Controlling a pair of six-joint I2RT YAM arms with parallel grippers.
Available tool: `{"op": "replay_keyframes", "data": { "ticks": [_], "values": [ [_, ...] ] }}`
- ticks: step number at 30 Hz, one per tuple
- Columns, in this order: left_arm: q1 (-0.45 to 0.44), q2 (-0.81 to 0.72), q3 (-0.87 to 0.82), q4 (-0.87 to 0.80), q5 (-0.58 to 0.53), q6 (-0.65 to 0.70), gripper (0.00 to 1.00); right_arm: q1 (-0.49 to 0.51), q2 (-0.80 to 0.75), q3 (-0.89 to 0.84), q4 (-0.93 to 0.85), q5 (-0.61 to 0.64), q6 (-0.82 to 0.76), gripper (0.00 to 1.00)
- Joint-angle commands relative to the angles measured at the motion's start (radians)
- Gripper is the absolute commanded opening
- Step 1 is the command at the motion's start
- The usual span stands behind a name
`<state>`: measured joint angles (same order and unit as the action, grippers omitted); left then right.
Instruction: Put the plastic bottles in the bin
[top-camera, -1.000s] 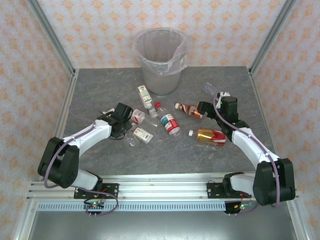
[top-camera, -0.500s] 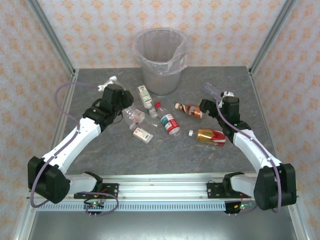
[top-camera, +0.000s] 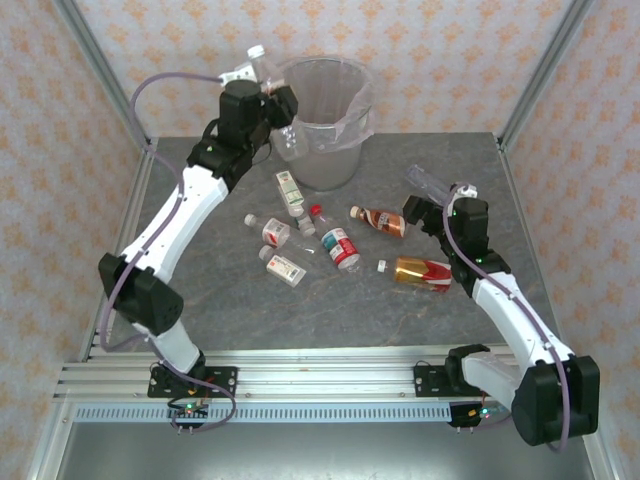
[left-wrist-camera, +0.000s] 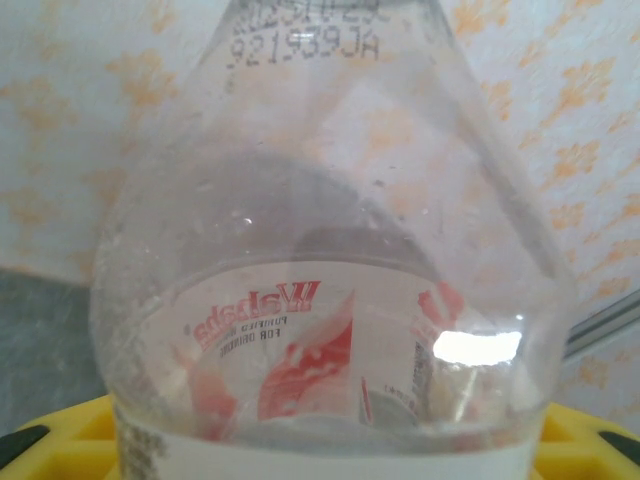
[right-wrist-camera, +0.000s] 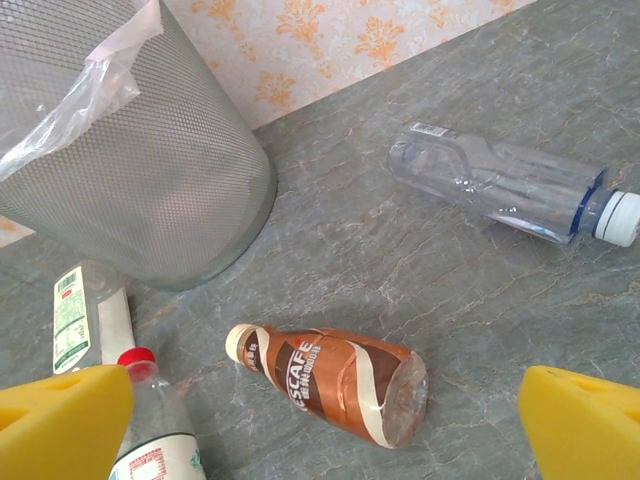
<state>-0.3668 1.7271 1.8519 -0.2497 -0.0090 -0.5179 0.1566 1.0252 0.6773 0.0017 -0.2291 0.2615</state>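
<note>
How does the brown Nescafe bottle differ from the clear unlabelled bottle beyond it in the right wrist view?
The Nescafe bottle is wrapped in a brown label; the clear bottle is see-through and bare. The Nescafe bottle's cream cap points toward the bin; the clear bottle's white cap points away from it. Both lie on their sides on the table, capped.

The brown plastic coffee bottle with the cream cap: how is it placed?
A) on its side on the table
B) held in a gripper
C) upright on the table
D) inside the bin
A: the brown plastic coffee bottle lies on its side on the grey marbled table.
</note>
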Motion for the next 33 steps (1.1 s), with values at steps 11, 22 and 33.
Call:
{"op": "replay_keyframes", "data": {
  "ticks": [11, 22, 33],
  "values": [
    [-0.01, 0.517, 0.721, -0.064, -0.137, 0.026, 0.52, 0.008, -0.096, -0.052, -0.01, -0.025, 0.029, 0.99],
    [-0.01, 0.723, 0.839, 0.13, 0.058, -0.122, 0.54, 0.008, -0.128, -0.091, -0.031, -0.032, 0.044, 0.99],
    [-0.009, 0.773, 0.839, 0.136, 0.21, -0.096, 0.78, 0.007, -0.126, -0.099, -0.043, -0.035, 0.046, 0.99]
  ]
}}
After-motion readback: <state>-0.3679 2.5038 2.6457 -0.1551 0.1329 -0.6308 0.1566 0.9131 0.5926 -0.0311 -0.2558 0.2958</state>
